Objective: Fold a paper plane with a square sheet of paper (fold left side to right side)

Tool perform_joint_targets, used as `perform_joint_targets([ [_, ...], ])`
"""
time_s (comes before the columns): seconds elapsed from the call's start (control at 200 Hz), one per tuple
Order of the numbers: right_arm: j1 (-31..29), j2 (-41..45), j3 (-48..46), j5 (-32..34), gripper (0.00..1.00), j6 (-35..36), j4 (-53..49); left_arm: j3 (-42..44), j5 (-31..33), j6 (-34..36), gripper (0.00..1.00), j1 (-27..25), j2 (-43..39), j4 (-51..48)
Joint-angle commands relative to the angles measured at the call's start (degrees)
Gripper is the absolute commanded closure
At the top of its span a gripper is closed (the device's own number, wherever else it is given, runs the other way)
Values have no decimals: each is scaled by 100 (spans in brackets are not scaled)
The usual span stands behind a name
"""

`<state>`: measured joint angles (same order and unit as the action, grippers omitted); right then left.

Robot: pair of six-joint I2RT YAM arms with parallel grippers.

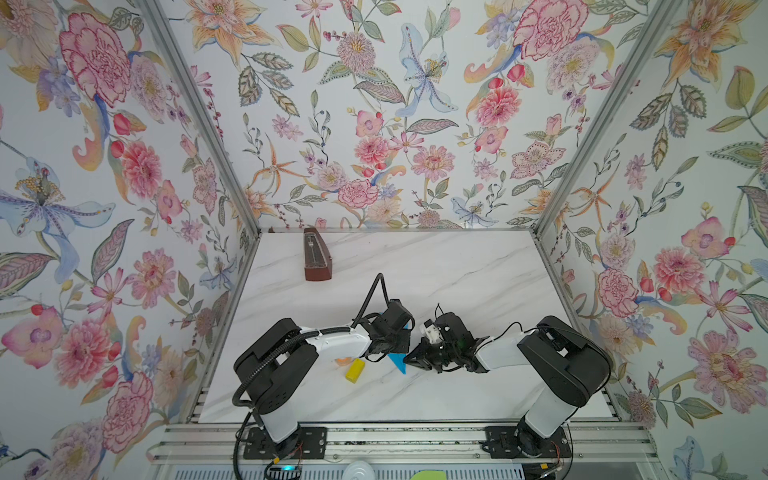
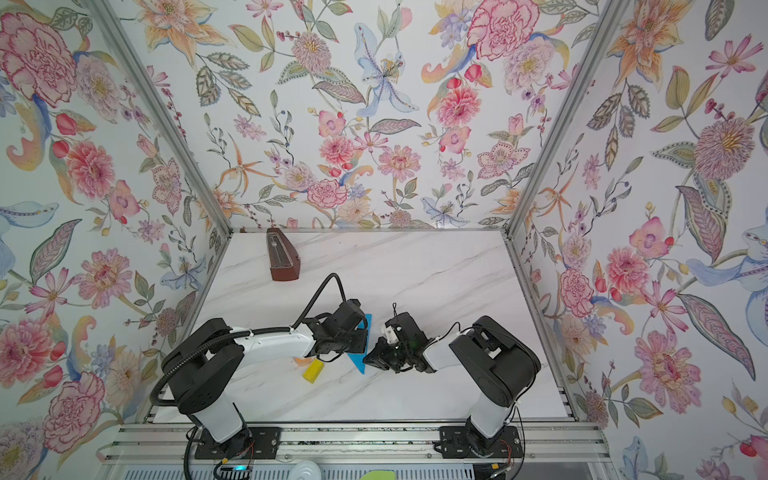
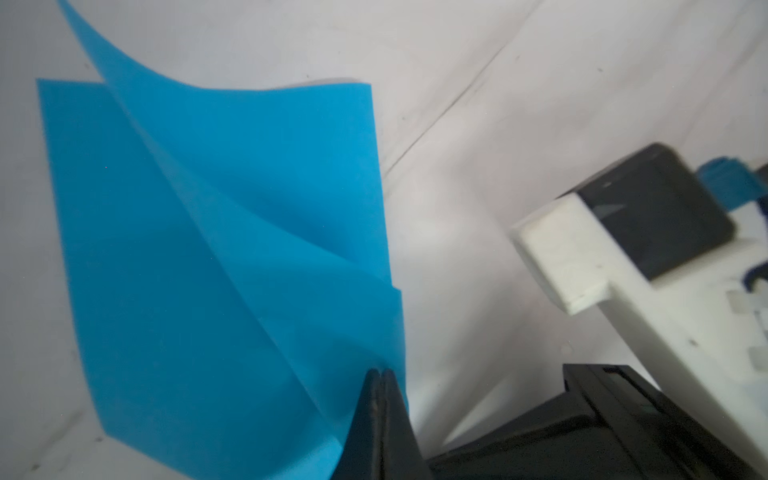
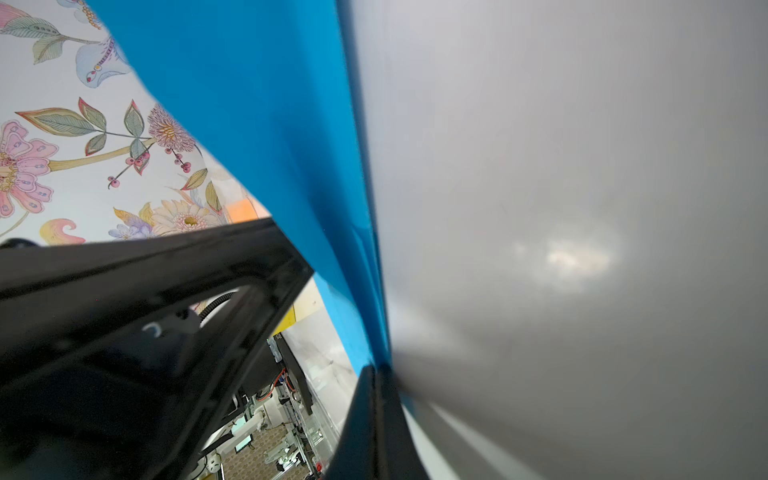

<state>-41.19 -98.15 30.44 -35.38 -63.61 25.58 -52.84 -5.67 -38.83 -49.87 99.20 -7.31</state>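
The square sheet of paper (image 1: 398,362) (image 2: 358,361) is bright blue and lies mid-table between my two grippers, mostly hidden under the left wrist in both top views. The left wrist view shows it creased (image 3: 208,249), with one flap curling up off the table. My left gripper (image 3: 380,371) (image 1: 382,353) is shut, and the paper's layers run into its tips. My right gripper (image 4: 379,368) (image 1: 409,360) is shut, its tips resting on the sheet's near point against the table. The raised flap (image 4: 270,124) stands beside it.
A brown metronome (image 1: 316,257) stands at the back left. A small yellow block (image 1: 354,370) and something orange (image 1: 343,360) lie under the left forearm. The right arm's white camera housing (image 3: 582,257) sits close beside the left gripper. Floral walls enclose the table.
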Motion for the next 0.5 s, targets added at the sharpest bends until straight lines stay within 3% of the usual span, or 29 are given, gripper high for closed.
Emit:
perform_joint_targets([
  [0.0,-64,-286,-187,496,100,89,-1106,63,-72,-2,99,66,176,98],
  [0.495,3,-51,-33,573,98,348,-1678,569,-128,-265,100,229,442,635],
])
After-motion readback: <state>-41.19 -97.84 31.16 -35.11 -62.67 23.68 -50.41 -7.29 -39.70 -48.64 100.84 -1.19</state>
